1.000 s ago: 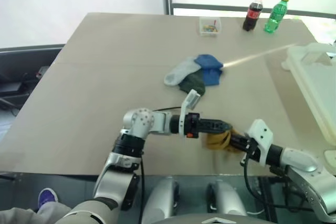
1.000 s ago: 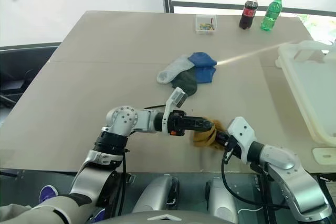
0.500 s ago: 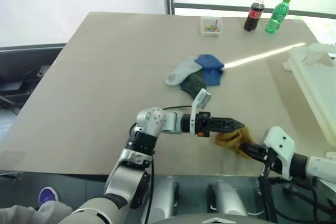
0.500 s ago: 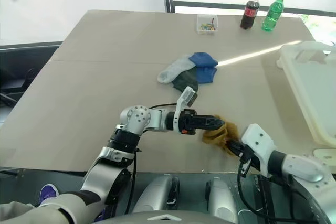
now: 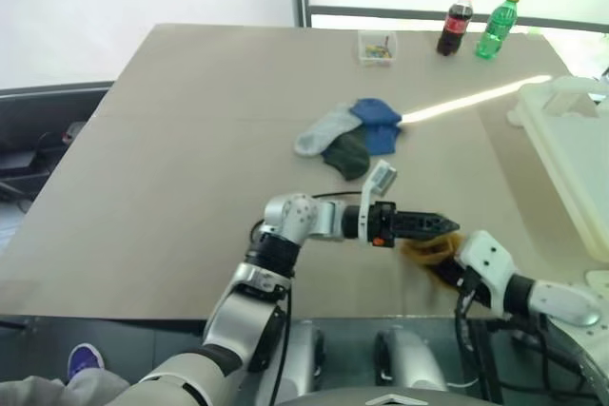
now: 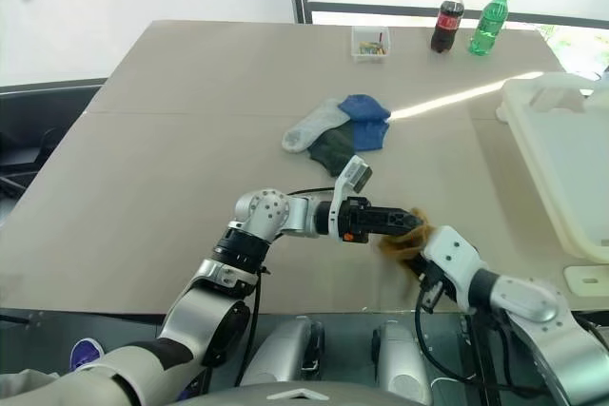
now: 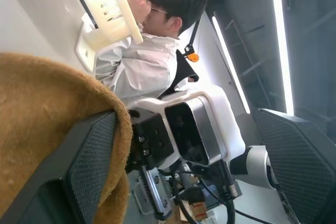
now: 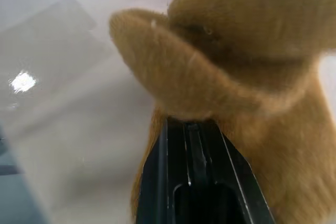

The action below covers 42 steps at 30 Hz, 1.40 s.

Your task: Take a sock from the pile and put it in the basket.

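The right end effector [image 6: 416, 256] is clamped shut on a mustard-yellow sock [image 5: 428, 252], which bunches up around its fingers near the front edge of the table [image 5: 190, 159]. In the right wrist view that sock [image 8: 247, 82] is folded over the two black fingers pressed together. The left end effector [image 5: 447, 228] points across toward the right arm, fingers spread wide (the left wrist view has one finger [image 7: 79, 166] lying against the fuzzy fabric, the other well apart from it), so it touches the sock but isn't pinching it.

The pile [image 5: 350, 134] sits mid-table: a light grey sock, a dark green one and a blue one overlapping. The basket [image 5: 571, 159] is off at the table's right edge, well apart from the held sock. At the far edge stand a small clear box [image 5: 377, 47], a cola bottle [image 5: 454, 21] and a green bottle [image 5: 499, 24]. A person [image 7: 152, 35] in white shows in the left wrist view.
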Available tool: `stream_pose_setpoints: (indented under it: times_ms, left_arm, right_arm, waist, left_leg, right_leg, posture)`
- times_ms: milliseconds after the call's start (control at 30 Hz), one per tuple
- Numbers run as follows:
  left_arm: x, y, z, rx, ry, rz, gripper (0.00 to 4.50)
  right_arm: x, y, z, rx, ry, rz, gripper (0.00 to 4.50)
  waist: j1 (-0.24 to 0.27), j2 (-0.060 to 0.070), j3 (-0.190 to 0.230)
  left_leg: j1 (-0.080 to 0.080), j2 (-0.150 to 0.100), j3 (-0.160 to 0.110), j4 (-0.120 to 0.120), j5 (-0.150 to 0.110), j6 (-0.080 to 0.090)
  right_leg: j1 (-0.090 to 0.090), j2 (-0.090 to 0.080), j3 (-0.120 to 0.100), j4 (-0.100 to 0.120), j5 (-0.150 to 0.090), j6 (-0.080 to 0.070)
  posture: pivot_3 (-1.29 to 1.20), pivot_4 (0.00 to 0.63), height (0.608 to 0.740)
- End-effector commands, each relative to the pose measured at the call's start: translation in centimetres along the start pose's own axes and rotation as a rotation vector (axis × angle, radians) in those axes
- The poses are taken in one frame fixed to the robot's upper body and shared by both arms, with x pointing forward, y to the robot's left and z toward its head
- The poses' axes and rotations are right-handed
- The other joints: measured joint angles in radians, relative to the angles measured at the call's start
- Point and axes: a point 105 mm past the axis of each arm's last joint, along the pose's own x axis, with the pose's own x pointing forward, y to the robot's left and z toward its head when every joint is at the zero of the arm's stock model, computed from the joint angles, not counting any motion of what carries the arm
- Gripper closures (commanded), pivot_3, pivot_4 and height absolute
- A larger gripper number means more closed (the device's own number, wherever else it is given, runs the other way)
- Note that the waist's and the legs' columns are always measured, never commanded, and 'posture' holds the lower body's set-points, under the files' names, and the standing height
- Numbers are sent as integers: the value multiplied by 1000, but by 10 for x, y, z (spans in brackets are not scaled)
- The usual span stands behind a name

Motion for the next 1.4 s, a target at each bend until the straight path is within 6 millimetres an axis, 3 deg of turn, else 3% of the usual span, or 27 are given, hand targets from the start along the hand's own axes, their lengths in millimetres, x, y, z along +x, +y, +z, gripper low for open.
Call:
stream_pose_setpoints:
  times_ms: [33,367,667,800,967,1067,1200,1400]
  left_arm:
    - [-15,-10,0,27,-19,-6,51]
    - [-79,-41,-6,54,-156,77,51]
    - [-127,-44,-26,63,-242,285,51]
    - [-138,-39,-38,48,-232,352,51]
    - [-134,-27,-41,31,-221,371,51]
    - [-129,-22,-39,39,-208,363,51]
    - [-125,-21,-37,44,-199,344,51]
    - [-125,-22,-38,27,-179,330,51]
  right_arm:
    - [12,5,-13,-30,33,47,4500]
    - [29,39,21,-196,-140,350,4500]
    - [18,34,39,-319,-193,379,4500]
    - [14,29,46,-286,-214,353,4500]
    - [8,18,59,-177,-282,276,4500]
    - [7,15,50,-164,-241,260,4500]
    - [15,15,14,-148,-122,253,4500]
    - [34,8,-20,-155,5,248,4500]
  waist:
    - [0,0,0]
    - [-2,0,0]
    - [5,-1,0]
    - [4,0,0]
    - [11,0,0]
    - [11,0,0]
    - [9,0,0]
    - [-1,-1,-1]
  left_leg:
    - [0,0,0,0,0,0]
    - [1,2,0,0,0,-1]
    - [0,-1,-2,0,0,-2]
    - [0,0,-3,0,3,-6]
    - [0,-1,-3,-1,2,-5]
    - [-1,-1,-3,-1,1,-4]
    - [-1,-1,-3,-1,1,-3]
    - [1,-1,-2,-1,0,-2]
  right_leg:
    - [0,0,0,0,0,0]
    - [0,-3,1,0,0,0]
    - [0,-7,1,0,0,0]
    - [0,-7,1,0,0,-1]
    - [0,-9,1,0,0,-1]
    - [0,-10,1,0,0,-1]
    - [-1,-9,1,0,0,-1]
    - [0,-8,3,0,0,-1]
  posture:
    - [0,150,729]
    - [0,150,729]
    - [0,150,729]
    - [0,150,729]
    - [0,150,729]
    - [0,150,729]
    - [0,150,729]
    - [0,150,729]
